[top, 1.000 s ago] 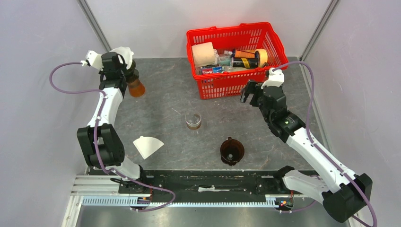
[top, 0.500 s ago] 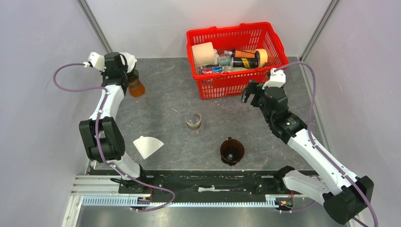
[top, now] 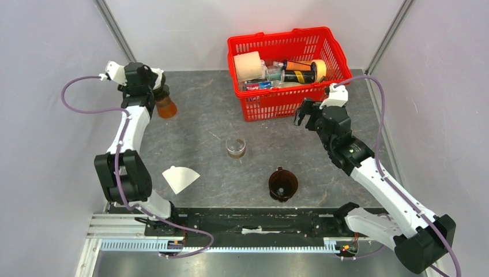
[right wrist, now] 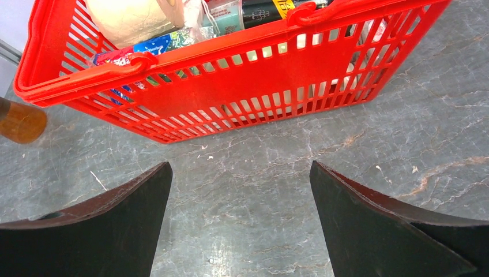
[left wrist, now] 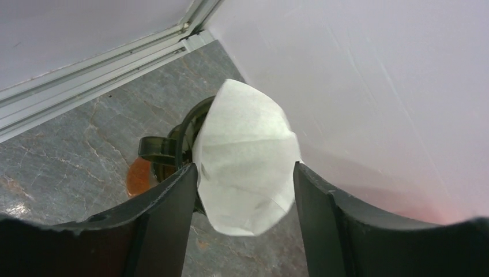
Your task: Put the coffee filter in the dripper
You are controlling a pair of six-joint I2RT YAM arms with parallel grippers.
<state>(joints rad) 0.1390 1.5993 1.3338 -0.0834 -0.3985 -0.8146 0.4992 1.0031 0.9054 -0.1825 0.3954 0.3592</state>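
Note:
At the back left an amber dripper (top: 166, 107) with a dark rim and handle (left wrist: 154, 149) stands on the table. A white coffee filter (left wrist: 245, 156) sits tilted at its rim, part inside and part sticking out. My left gripper (left wrist: 245, 166) is over it, open, the filter lying loose between the spread fingers; in the top view the left gripper (top: 157, 83) hides most of the filter. My right gripper (right wrist: 240, 167) is open and holds nothing, high over the table in front of the basket; from above the right gripper (top: 304, 113) shows there too.
A second white filter (top: 180, 178) lies flat near the left arm's base. A dark brown dripper (top: 283, 184) stands front centre, a small glass cup (top: 235, 148) mid-table. The red basket (top: 271, 104) with several items stands at the back. The side wall (left wrist: 375, 86) is close to the left gripper.
My left gripper's jaws have spread apart, letting go of the filter on the amber dripper; less of the filter shows from above. The right arm has stayed put.

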